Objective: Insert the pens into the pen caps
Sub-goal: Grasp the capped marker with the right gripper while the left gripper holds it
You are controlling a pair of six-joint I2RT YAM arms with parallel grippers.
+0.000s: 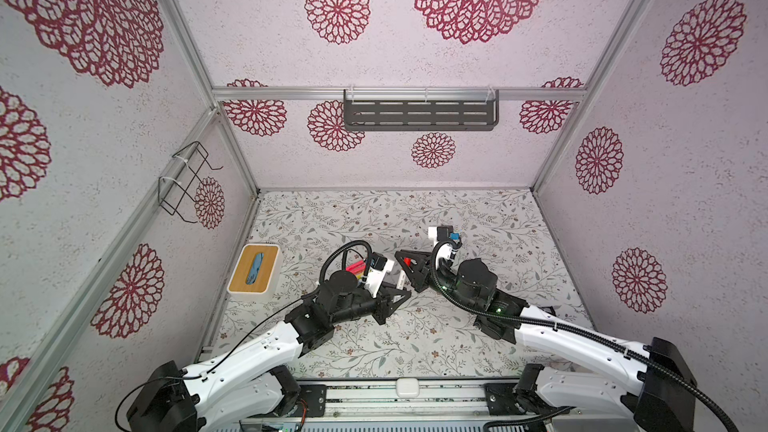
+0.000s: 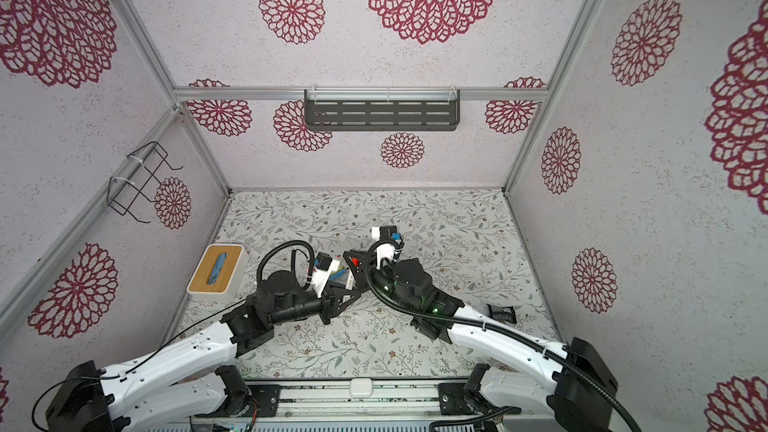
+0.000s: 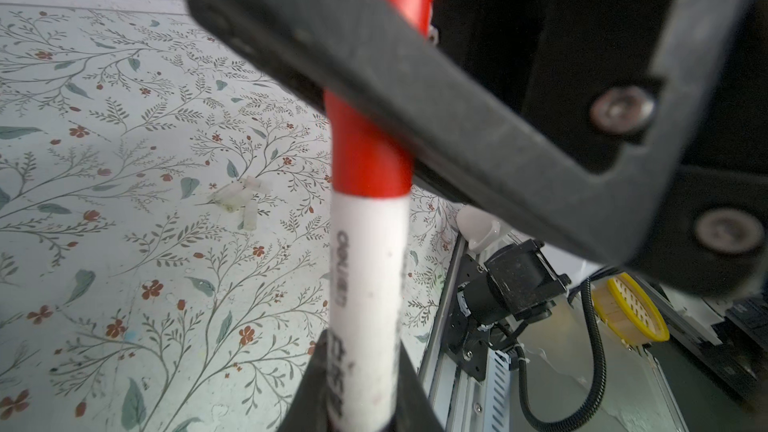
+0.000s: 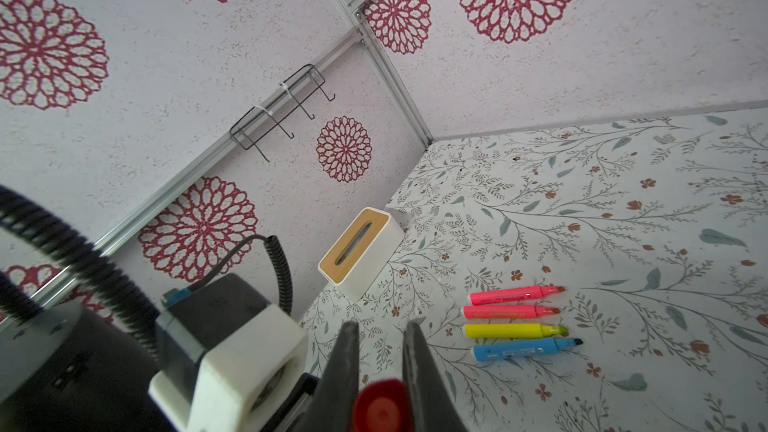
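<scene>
Over on the left, the left gripper [image 3: 359, 392] was clamped tight on the white-barrelled marker pen with red ends [image 3: 365, 276]. Just right of it, the right gripper [image 4: 380, 338] was pinched shut on the short red plastic cap [image 4: 380, 407], and the two met above mid-table. Couldn't tell if the cap was fully seated.

My worry: if the two weren't dead straight, a push could've cocked the cap sideways or slid that smooth barrel through the fingers. A drop might also have scattered the row of pink, yellow and blue uncapped marker pens [image 4: 513, 331].

The surface was a pale leaf-and-flower print table covering [image 1: 415, 338]. Room-wise, there was a black wire rack [image 1: 185, 182] on the left wall, a white box with a slotted wooden lid [image 1: 253, 268] below it, and a grey slotted metal shelf [image 1: 419, 115] on the back wall. Red flower-pattern walls all round.
</scene>
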